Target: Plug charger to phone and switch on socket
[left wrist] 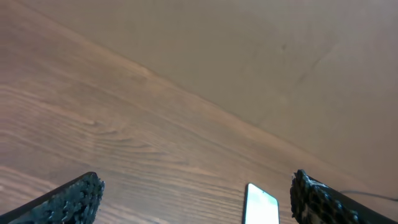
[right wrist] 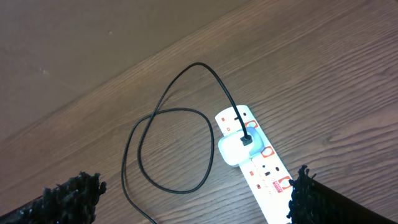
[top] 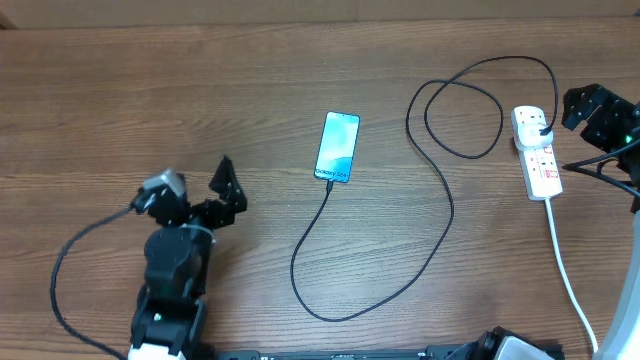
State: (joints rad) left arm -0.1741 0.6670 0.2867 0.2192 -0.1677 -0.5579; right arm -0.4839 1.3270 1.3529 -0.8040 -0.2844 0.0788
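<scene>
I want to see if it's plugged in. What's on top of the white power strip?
A white adapter sits on the power strip, with the black charger cable going into it. The outlet underneath it is covered.

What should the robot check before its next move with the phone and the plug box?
1. Charger tip at the phone: the cable runs up to the phone's lower edge and looks joined. Ok.
2. Charger's other end in the socket: it goes into a white adapter sitting in the strip. Ok.
3. Socket switch on: too small to read. Cannot tell.
4. Right gripper open, empty and over the socket. Ok.
5. Left gripper open, empty and apart from the phone. Ok.
</scene>
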